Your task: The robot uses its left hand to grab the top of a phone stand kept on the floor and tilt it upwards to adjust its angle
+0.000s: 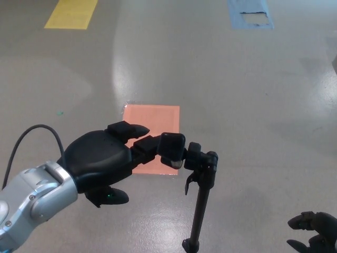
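Note:
A black phone stand [201, 197] rises on a thin pole from the grey floor at lower centre. Its clamp head [172, 146] at the top points left and is tilted up. My left hand [102, 161] reaches in from the left, level with the head. It is open: one finger [146, 146] stretches out and touches the clamp head, another sticks out free above it, and the thumb [111, 196] hangs well below, clear of the stand. Only the edge of my right hand [315, 234] shows at the bottom right corner, away from the stand.
A salmon-pink square [152, 132] is marked on the floor behind the hand and stand. A yellow patch [71, 13] lies at the far left and a blue patch [251, 16] at the far right. A black cable [26, 137] loops off my left forearm.

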